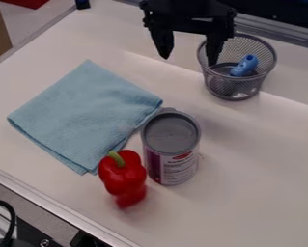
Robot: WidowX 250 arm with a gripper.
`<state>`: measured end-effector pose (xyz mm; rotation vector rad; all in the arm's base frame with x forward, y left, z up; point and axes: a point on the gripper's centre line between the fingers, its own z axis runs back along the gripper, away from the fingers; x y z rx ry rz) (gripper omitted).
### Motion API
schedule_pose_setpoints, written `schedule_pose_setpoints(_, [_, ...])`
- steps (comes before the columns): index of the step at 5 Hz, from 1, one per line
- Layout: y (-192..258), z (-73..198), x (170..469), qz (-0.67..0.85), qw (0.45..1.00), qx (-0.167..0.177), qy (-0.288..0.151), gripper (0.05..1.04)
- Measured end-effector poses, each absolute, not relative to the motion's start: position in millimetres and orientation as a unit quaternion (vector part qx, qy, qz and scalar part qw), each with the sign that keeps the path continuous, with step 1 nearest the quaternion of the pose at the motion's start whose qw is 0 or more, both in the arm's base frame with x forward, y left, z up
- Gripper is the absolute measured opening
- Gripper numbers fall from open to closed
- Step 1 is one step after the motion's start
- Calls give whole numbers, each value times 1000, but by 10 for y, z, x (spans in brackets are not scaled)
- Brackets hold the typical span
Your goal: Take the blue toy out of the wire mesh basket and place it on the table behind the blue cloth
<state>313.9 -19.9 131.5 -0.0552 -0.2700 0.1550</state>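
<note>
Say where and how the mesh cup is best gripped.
I'd pinch the rim of the mesh cup at the picture's left, the claw coming straight down, one finger inside and one outside. The cup stands upright, open-topped and thin-walled, and the blue object inside sits right of center, so the left looks easier.

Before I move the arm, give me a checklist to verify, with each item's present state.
1. Gripper open, nothing between its fingers: ok.
2. Gripper clear of the mesh basket: cannot tell; one finger overlaps it in view.
3. Blue object inside the basket: ok.
4. Can upright: ok.
5. Red bell pepper well apart from the can: not ok; it sits right beside it.
6. Light blue cloth lying flat: ok, folded.
</note>
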Motion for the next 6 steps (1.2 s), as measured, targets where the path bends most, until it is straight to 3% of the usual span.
schedule_pose_setpoints(1, [-205,1212,3124,78,990,-22,-118,999])
schedule_pose_setpoints(3, [-362,1215,3550,63,991,10,-119,999])
schedule_pose_setpoints(4, [-441,1249,3780,-5,995,30,-90,999])
schedule_pose_setpoints(6, [-599,1115,4077,-145,988,17,-45,999])
